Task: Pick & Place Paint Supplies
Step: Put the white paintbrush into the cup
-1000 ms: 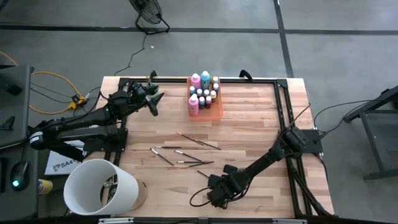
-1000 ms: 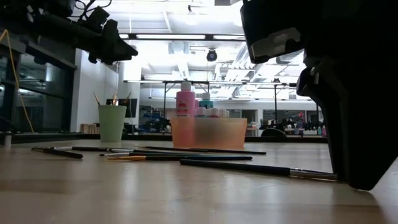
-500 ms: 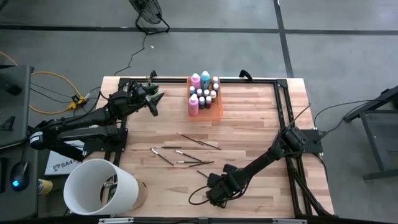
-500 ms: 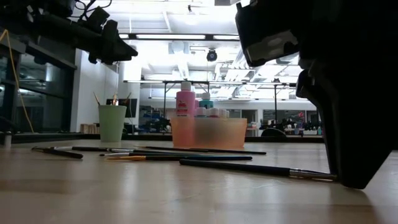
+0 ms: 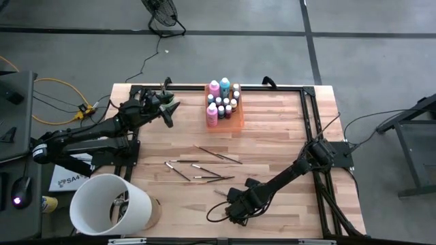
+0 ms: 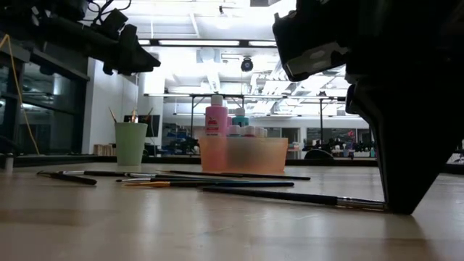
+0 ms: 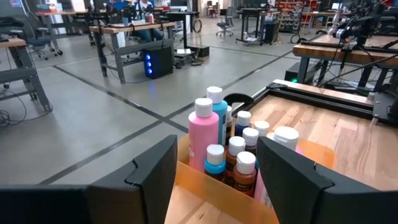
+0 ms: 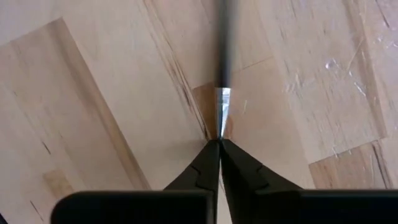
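Note:
Several thin dark-handled brushes point(image 5: 204, 165) lie flat on the wooden table. My right gripper point(image 5: 228, 199) points down at the nearest brush point(image 6: 290, 196) and is shut on its tip. An orange tray point(image 5: 234, 117) at the far middle holds pink and teal bottles point(image 7: 205, 134) and small dark pale-capped bottles point(image 7: 244, 168). My left gripper point(image 7: 214, 180) hangs open and level above the table's far left, facing the tray and touching nothing. In the low view a mint-green cup point(image 6: 130, 143) stands with brushes upright in it. My right gripper pinches the brush's bristle end, just past the silver ferrule point(image 8: 222, 106), between its two fingertips point(image 8: 208, 155). The fingers come from above, pointing down. The dark handle point(image 8: 222, 37) runs away from the fingers and lies along the table.
A large white bucket point(image 5: 109, 204) stands at the near left corner. A black frame point(image 5: 310, 116) runs along the table's far and right sides. Bare wood lies between the brushes and the tray.
My right gripper has shut on the nearest brush's bristle end. The brush stays on the table, and its handle end has slid slightly.

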